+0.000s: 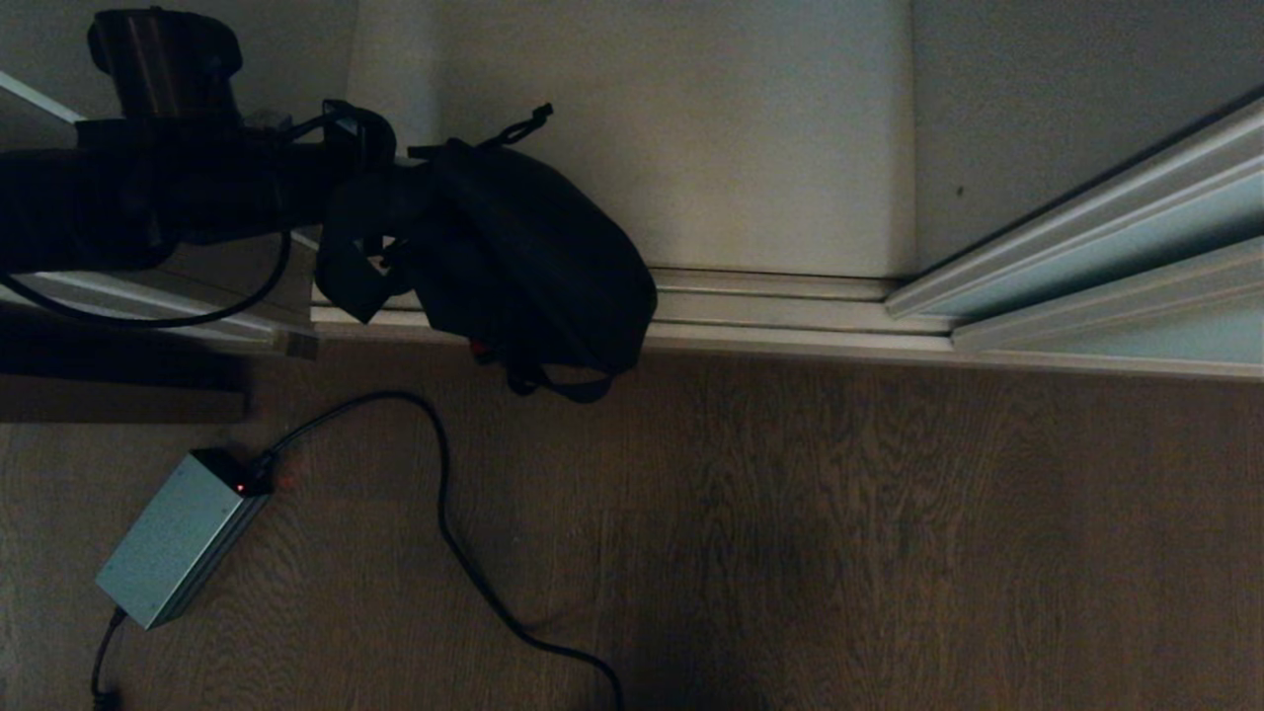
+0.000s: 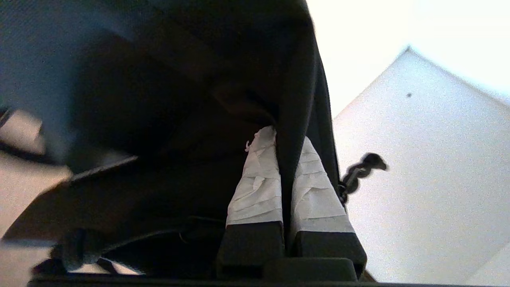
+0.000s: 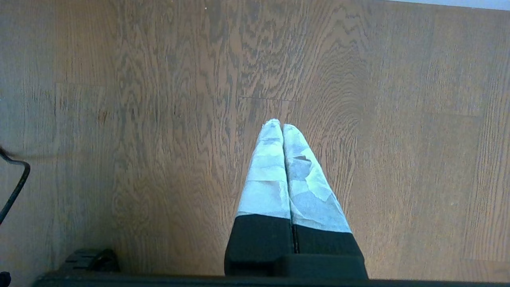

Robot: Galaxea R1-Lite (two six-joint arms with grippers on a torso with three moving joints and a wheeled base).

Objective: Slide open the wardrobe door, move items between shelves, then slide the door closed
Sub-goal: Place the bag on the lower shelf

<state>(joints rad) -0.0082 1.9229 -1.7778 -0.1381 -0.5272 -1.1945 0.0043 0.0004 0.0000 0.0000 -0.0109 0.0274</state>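
My left gripper [image 1: 390, 197] reaches in from the left and is shut on a fold of the floppy black drawstring bag [image 1: 523, 267]. The bag hangs in the air over the cream floor track [image 1: 780, 296] at the wardrobe's open front. In the left wrist view the white-taped fingers [image 2: 259, 179] pinch black fabric of the bag [image 2: 179, 99], and a cord end [image 2: 362, 167] dangles beside them. The pale mint sliding wardrobe door [image 1: 1116, 257] stands slid to the right. An off-white board of the wardrobe [image 1: 691, 148] lies behind the bag. My right gripper [image 3: 281, 125] is shut and empty above the wooden floor.
A grey power brick [image 1: 178, 538] lies on the wooden floor at the lower left. Its black cable [image 1: 444, 504] loops across the floor toward the bottom edge. A dark ledge [image 1: 118, 380] sits at the left below my arm.
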